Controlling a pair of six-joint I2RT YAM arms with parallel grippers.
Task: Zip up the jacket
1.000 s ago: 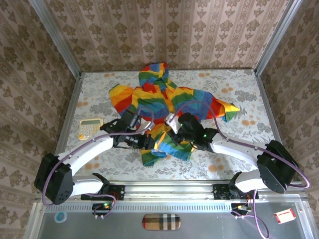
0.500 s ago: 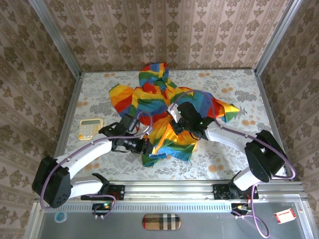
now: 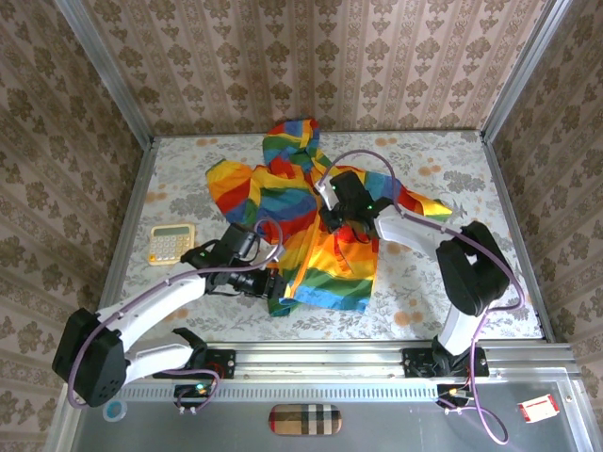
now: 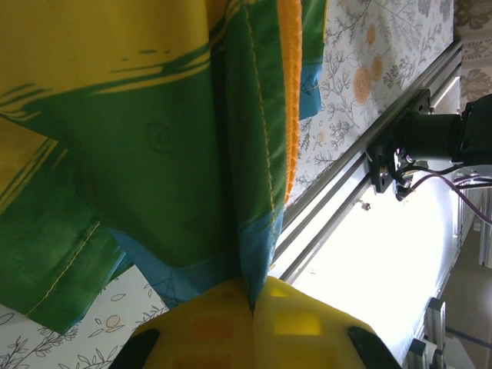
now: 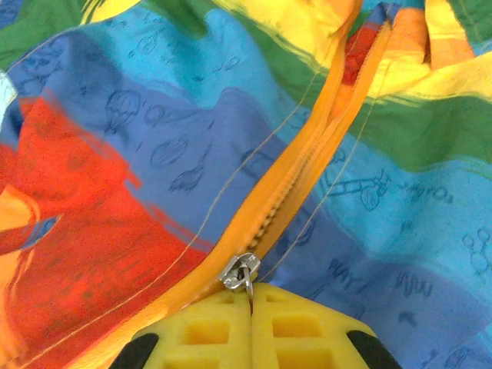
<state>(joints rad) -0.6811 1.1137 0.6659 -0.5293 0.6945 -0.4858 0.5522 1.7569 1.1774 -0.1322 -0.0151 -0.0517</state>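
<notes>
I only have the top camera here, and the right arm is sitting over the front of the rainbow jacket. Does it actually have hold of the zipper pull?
Observer: Yes. In the right wrist view the right fingers are shut on the silver zipper pull.
Operator: And what is the left arm pinching?
Observer: The left fingers are shut on the jacket at its blue bottom edge, right beside the orange zipper tape.

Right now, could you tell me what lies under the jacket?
The floral table shows beside the jacket and runs beneath it; anything else under the fabric is covered.
</notes>
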